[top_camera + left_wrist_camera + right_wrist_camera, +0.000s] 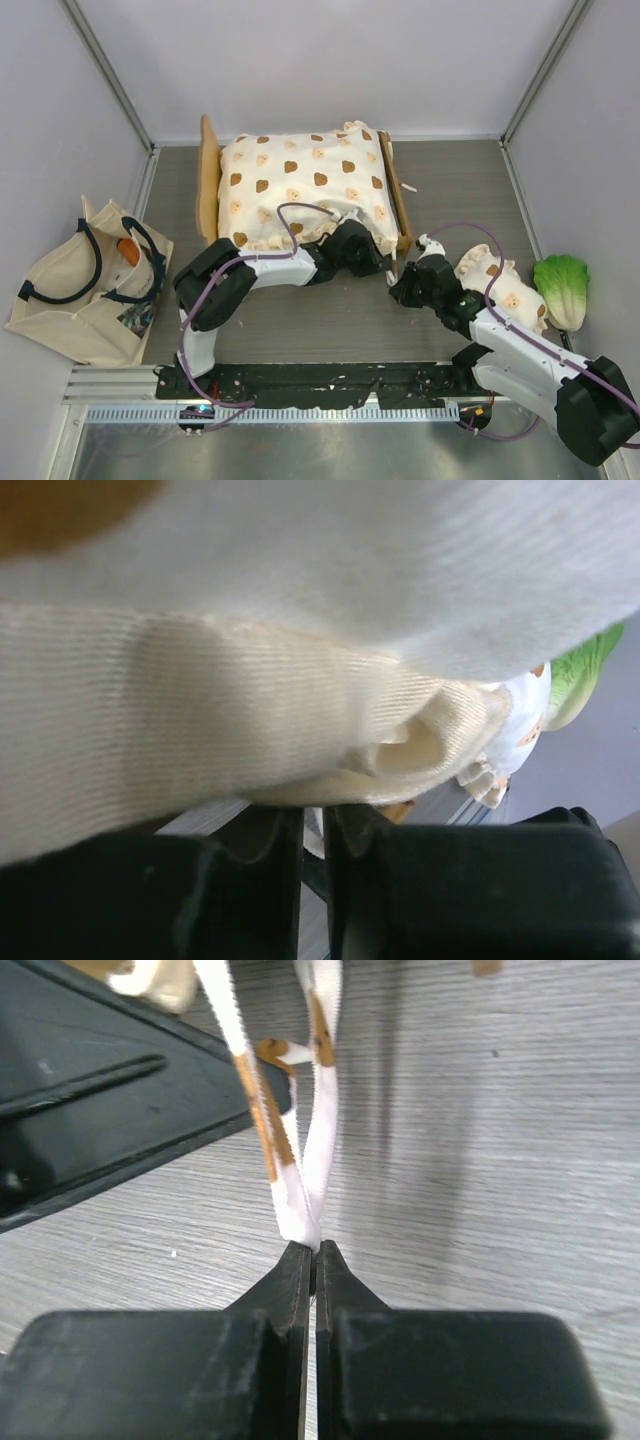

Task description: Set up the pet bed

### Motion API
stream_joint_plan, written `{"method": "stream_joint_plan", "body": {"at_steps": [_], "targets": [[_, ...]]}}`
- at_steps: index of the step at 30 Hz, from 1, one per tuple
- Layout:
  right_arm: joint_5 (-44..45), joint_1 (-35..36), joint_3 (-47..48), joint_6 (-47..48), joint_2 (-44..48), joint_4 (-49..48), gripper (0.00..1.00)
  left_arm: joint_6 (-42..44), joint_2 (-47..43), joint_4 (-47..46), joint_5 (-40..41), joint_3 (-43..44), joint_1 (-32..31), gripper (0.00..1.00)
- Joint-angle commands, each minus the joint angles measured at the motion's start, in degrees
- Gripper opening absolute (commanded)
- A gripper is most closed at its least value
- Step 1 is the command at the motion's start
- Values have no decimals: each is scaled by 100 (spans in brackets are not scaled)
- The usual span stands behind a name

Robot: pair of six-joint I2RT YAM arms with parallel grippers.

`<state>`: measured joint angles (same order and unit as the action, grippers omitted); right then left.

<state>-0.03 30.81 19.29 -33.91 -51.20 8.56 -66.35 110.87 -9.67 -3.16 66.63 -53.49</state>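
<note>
The pet bed [208,190] is a light-wood frame at the back centre, with a cream bear-print cushion [300,185] lying on it. My left gripper [372,255] is at the cushion's near right corner. In the left wrist view its jaws [312,815] stand a thin slit apart, with the cushion's cream hem [300,740] folded over the tips and white cloth in the slit. My right gripper [398,283] is just off the bed's near right corner. It is shut [317,1250] on a white tie ribbon [300,1195] with brown print that runs up toward the cushion.
A small bear-print pillow [505,288] lies beside my right arm, with a green lettuce toy [562,290] further right. A beige tote bag [85,285] with black handles sits at the left wall. A black part of the left arm [100,1110] is close by the ribbon.
</note>
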Motion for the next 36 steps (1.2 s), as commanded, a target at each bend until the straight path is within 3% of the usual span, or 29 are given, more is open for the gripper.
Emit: {"method": "stream_joint_plan", "body": {"at_steps": [1,3,6,16,24,28,32,36], "targets": [[697,31,505,16,119,909,1,341,-144,43,131,52,67,21],[934,31,637,-308,189,1278,1,473,-250,140,193,43,67,34],[1128,31,787,-685,216,1674,1,623,-417,290,272,-1,76,42],[1875,31,1086,-1153,233,2633,1,1422,-971,633,641,-343,41,54],[1700,31,945,-1012,164,2106,1,1993,-584,651,1491,-212,-214,61],[1647,31,1015,-960,5,1983,1,1600,-444,283,2072,-387,-416,66],[1577,31,1051,-881,-39,1922,1,616,-207,-912,2425,-801,-451,69],[1515,22,1051,-802,110,1922,1,-131,162,-1010,2644,-485,-460,69]]}}
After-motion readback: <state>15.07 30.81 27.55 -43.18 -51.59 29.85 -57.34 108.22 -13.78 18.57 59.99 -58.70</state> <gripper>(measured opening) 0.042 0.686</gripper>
